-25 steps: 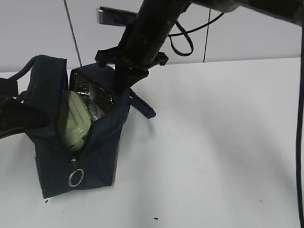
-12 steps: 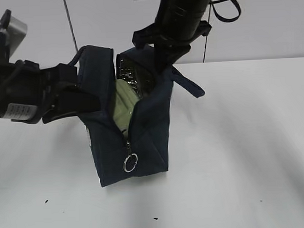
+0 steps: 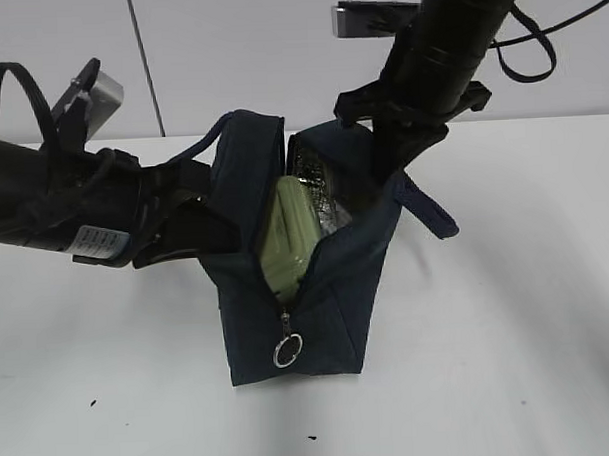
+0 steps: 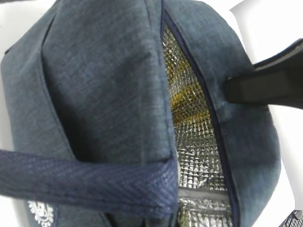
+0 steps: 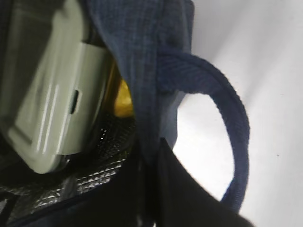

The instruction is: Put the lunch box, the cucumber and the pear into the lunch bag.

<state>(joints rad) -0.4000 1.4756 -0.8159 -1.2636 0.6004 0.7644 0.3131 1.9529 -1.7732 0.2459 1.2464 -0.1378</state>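
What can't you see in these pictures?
- Cucumber: in no view; the lunch bag walls and the lunch box would hide it.
- Pear: only a yellow sliver behind the box lid, right wrist view.
- Left gripper: its far tip is hidden, exterior view.
- Right gripper: its tips are buried in the bag's rim.

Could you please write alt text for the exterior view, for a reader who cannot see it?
An open navy lunch bag stands on a white table, the green-lidded lunch box upright inside. The left gripper and right gripper each pinch a top edge.
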